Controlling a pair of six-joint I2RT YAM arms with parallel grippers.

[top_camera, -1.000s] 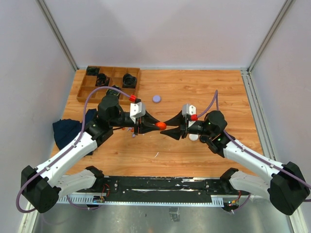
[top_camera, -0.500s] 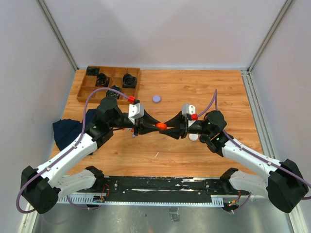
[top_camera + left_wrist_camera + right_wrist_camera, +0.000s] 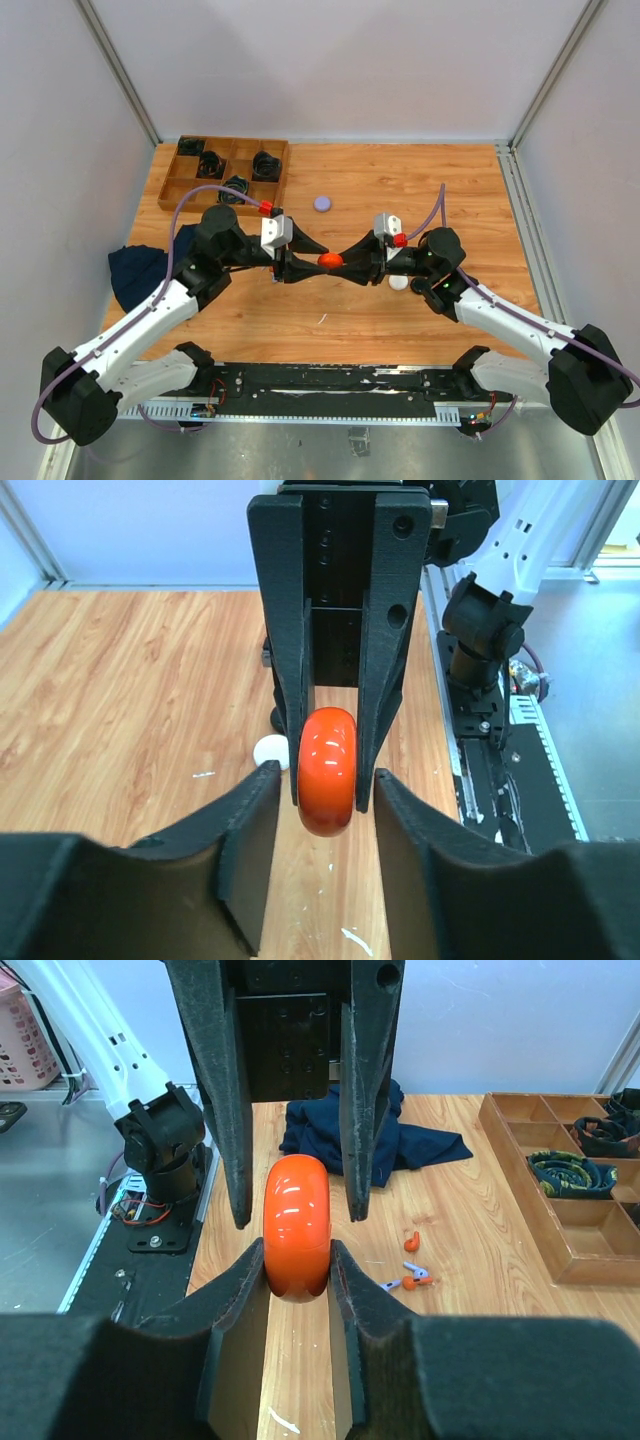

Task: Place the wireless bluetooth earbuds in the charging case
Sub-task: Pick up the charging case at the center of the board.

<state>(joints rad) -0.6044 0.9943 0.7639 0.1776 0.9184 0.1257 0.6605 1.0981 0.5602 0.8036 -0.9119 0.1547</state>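
Wood-grain table [image 3: 420, 180] bearing partitioned wooden tray [image 3: 178, 193], crumpled navy cloth [image 3: 135, 272], lilac round disc [image 3: 322, 203], white round disc [image 3: 270, 751], tiny orange-and-purple plastic earbuds [image 3: 411, 1242].

The charging case [image 3: 297, 1225] in the right claw [image 3: 297, 1252] was glossy orange. That claw and the left claw [image 3: 325, 780] facing it were black. Beyond them, the bench [image 3: 480, 1230] was brown wood grain, the cloth [image 3: 420, 1145] navy, the earbuds [image 3: 411, 1243] orange and purple.
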